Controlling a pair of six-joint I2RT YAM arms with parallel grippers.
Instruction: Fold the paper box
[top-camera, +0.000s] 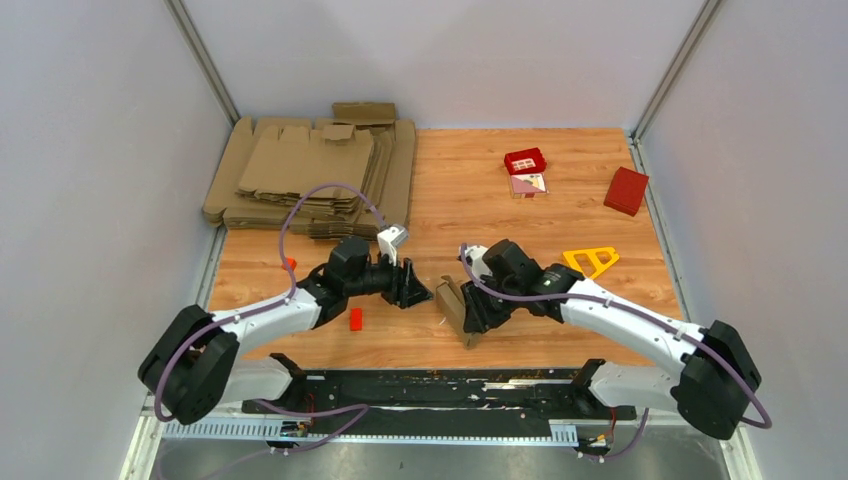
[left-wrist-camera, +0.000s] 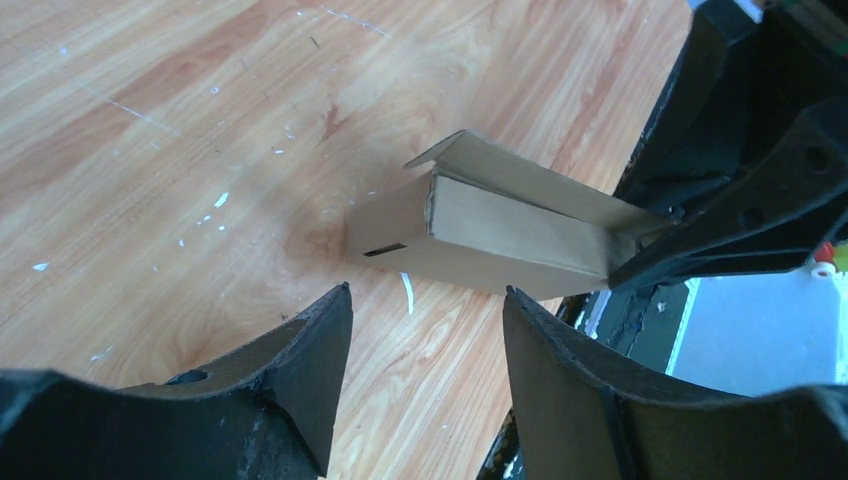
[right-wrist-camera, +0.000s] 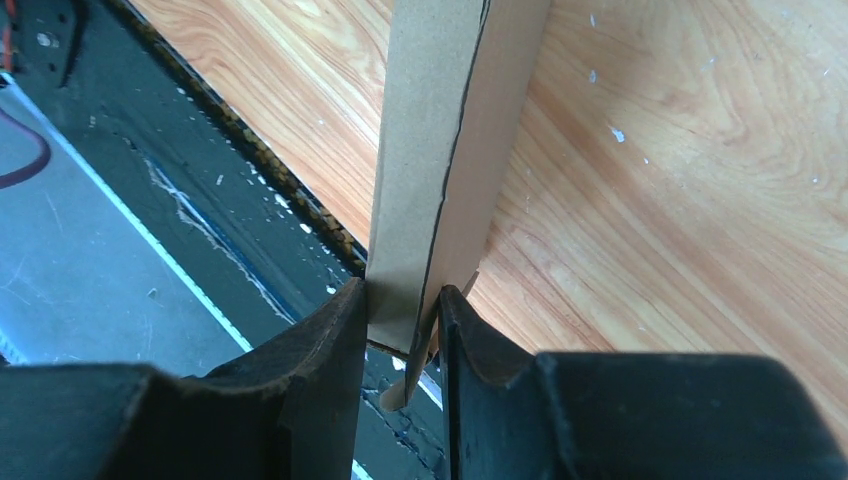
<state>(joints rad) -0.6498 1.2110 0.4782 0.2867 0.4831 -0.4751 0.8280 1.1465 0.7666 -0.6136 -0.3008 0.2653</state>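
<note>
A wooden table (top-camera: 470, 200) fills the middle of the top view. At its upper left, a big pile of flat brown cardboard blanks (top-camera: 310, 170) lies spread out. Right of centre near the top sits a small red tray (top-camera: 525, 160), with a pale printed card (top-camera: 528, 184) touching it just below. Further right is a red box (top-camera: 626, 190). A yellow triangular frame (top-camera: 592, 260) lies at centre right and a small red block (top-camera: 355, 319) left of centre. A black rail (top-camera: 430, 390) runs along the bottom.

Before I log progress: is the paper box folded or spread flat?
Folded: the paper box shows raised walls forming a rectangular body, one flap loose, its end pinched by the right gripper.
</note>
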